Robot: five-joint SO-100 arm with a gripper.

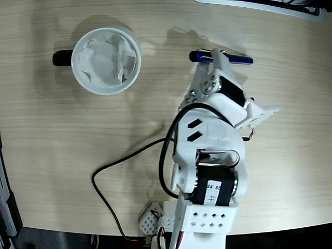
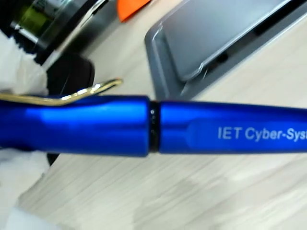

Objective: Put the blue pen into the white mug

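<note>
The blue pen (image 1: 236, 59) lies crosswise at the upper right of the fixed view, its middle hidden under my white gripper (image 1: 215, 56). Up close in the wrist view, the pen (image 2: 201, 127) spans the whole frame, glossy blue with white lettering and a gold-looking clip (image 2: 72, 96). White fingers (image 2: 17, 62) press it from above and below at the left edge, so my gripper (image 2: 19, 124) is shut on the pen. The white mug (image 1: 106, 59) stands at the upper left with crumpled white paper inside and its black handle (image 1: 62, 57) pointing left, well apart from the pen.
A black cable (image 1: 129, 155) loops over the table left of the arm's base. A grey slab-like device (image 2: 216, 43) lies just beyond the pen, with an orange piece (image 2: 132, 7) behind it. The table's front edge (image 1: 78, 228) runs along the bottom.
</note>
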